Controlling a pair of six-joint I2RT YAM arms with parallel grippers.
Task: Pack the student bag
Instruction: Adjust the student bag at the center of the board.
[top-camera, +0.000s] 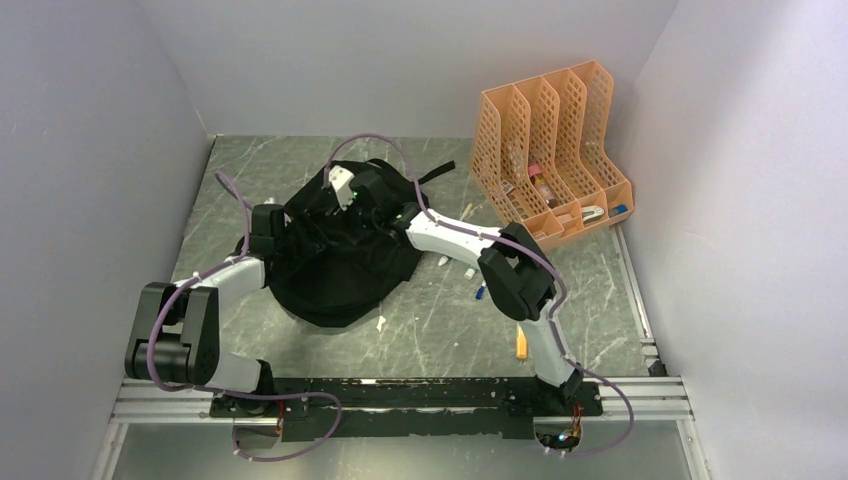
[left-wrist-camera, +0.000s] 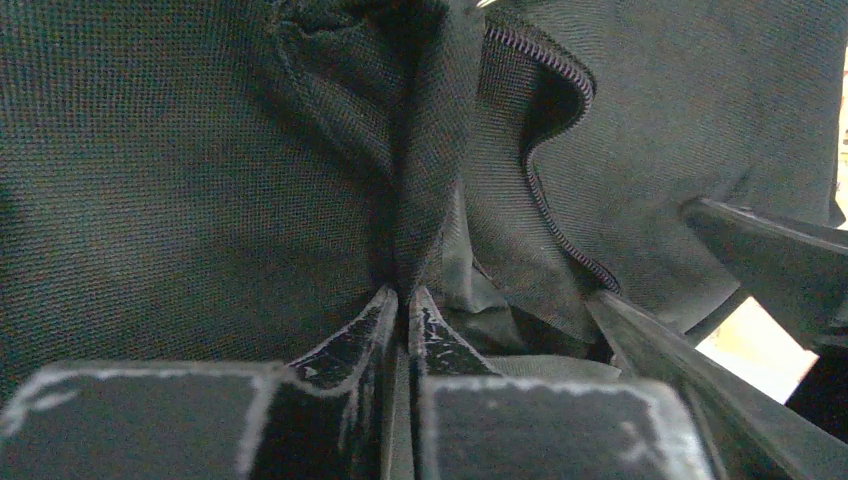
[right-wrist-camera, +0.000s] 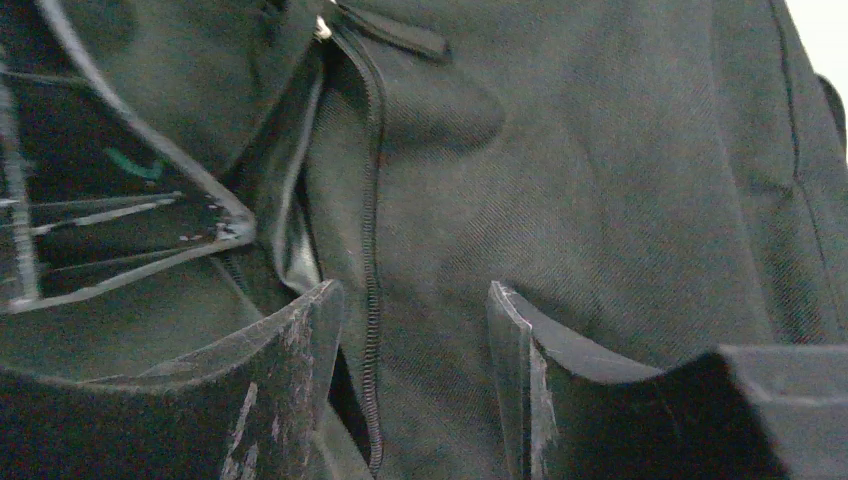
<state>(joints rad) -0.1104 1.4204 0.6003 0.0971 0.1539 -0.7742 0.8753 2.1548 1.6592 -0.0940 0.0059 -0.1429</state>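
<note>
One student bag (top-camera: 340, 275) and one orange organiser (top-camera: 548, 150), both on the counter (top-camera: 600, 290).
The bag slumps mid-counter. The left end effector (left-wrist-camera: 403, 300) clamps a fabric fold (fingers nearly meeting), and the right end effector (right-wrist-camera: 415, 320) gapes by the zipper (right-wrist-camera: 372, 250). The organiser's four slots hold small items.

Jaws of right gripper (right-wrist-camera: 410, 310) spread apart, frame bottom. Black student bag (right-wrist-camera: 600, 180) fills view; zipper (right-wrist-camera: 372, 230) runs down left of centre.
</note>
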